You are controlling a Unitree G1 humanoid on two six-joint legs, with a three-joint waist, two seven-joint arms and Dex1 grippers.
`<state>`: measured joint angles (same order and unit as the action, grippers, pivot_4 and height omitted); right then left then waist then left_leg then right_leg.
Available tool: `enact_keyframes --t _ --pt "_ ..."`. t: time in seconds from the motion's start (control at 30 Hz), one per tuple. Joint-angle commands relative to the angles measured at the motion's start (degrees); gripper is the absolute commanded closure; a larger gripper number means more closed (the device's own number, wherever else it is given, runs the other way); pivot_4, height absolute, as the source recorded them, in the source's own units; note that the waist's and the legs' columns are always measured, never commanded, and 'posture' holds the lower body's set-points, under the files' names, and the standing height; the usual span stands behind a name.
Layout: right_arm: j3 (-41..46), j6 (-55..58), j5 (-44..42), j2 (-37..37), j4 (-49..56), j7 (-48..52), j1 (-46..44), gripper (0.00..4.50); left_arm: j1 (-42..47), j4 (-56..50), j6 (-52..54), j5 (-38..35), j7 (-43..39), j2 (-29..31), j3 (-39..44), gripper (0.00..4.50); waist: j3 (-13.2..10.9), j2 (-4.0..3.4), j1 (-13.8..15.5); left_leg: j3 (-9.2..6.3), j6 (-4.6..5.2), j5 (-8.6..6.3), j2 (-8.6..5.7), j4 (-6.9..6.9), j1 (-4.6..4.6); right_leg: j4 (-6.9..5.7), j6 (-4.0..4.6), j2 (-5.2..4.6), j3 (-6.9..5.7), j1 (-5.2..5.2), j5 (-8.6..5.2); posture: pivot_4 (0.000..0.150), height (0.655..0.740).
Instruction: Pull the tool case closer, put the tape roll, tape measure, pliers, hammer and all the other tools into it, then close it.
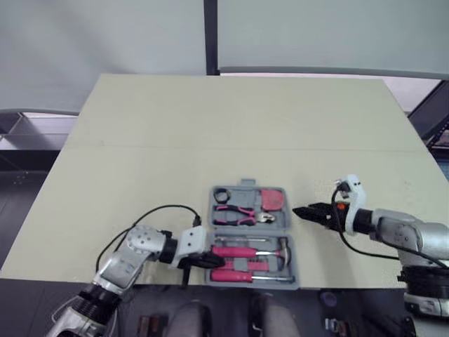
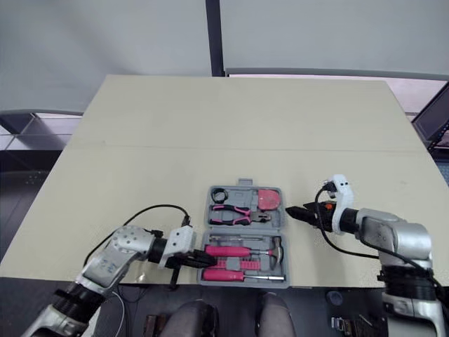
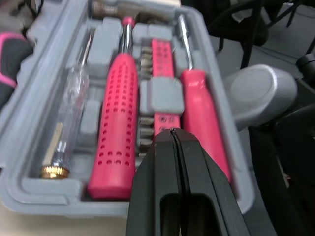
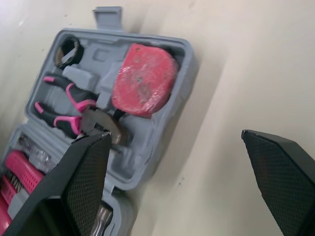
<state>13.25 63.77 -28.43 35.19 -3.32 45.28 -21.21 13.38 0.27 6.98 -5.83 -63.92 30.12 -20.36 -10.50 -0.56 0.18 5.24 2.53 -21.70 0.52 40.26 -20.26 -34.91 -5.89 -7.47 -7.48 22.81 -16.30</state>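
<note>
Tools all look packed in the tool case (image 4: pixel 142 157), so only closing's left: left gripper (image 3: pixel 172 133) jaws clenched empty over the screwdrivers (image 3: pixel 115 123), right gripper (image 1: pixel 303 212) jaws released beside it, one half needs folding over.

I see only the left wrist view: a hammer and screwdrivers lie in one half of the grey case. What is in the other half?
Observer: The far half holds the tape roll, the pliers and the pink tape measure.
Operator: Where is the right gripper, and is it open?
Observer: The right gripper is just beside the right edge of the tool case, fingers wide apart, holding nothing.
Operator: Is the case close to the robot?
Observer: Yes, it lies flat at the near edge of the table, between both arms.
</note>
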Motion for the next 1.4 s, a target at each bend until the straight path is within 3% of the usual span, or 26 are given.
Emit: enact_keyframes --t 0.03,0.23,0.6,0.8,1.2,1.4 --pt "-1.33 0.34 -0.27 0.24 -2.71 -0.55 -1.58 0.05 0.41 1.61 -1.51 1.46 -0.15 0.49 -0.84 4.50 0.00 0.00 -0.15 0.01 0.00 0.00 0.00 0.00 0.01 0.00 0.00 -0.02 0.02 0.00 0.00 0.150 0.7400" --pt "-3.67 -0.71 0.70 -3.33 -14.44 -1.93 -8.58 0.05 0.53 2.89 -3.32 2.53 -1.09 1.22 -1.99 4.50 0.05 0.00 -0.74 0.13 0.00 0.00 0.05 -0.02 0.11 -0.05 0.00 -0.03 -0.04 -0.01 0.00 0.150 0.7400" --pt "-9.03 -4.44 0.89 -8.09 -30.60 8.79 -19.70 0.05 -1.01 3.51 -4.42 3.91 0.66 2.40 -2.10 4.50 0.11 -0.04 -1.55 0.09 -0.01 0.01 0.07 -0.04 0.12 -0.06 0.00 -0.05 0.01 -0.03 0.00 0.150 0.7400" --pt "-10.28 -8.04 0.28 -8.26 -32.58 16.61 -21.91 0.05 -2.28 2.50 -4.35 3.89 2.00 2.63 -1.76 4.50 0.11 -0.05 -1.78 0.05 -0.01 0.01 0.07 -0.09 0.10 -0.04 0.00 -0.06 0.02 -0.02 0.00 0.150 0.7400" --pt "-8.41 -3.73 -4.39 -3.33 -32.86 28.83 -26.16 0.05 -3.62 3.11 -4.97 4.58 3.74 4.81 -0.90 4.50 0.08 -0.10 -1.78 0.04 -0.03 0.00 0.10 -0.10 0.10 -0.01 0.01 -0.11 0.07 -0.02 0.00 0.150 0.7400" --pt "-11.02 -2.53 -7.03 0.88 -19.30 33.81 -19.69 0.05 -4.09 1.59 -4.36 3.65 3.99 5.96 0.35 4.50 0.07 -0.13 -1.78 0.01 -0.06 -0.02 0.12 -0.11 0.10 0.01 0.02 -0.12 0.06 -0.01 -0.01 0.150 0.7400"
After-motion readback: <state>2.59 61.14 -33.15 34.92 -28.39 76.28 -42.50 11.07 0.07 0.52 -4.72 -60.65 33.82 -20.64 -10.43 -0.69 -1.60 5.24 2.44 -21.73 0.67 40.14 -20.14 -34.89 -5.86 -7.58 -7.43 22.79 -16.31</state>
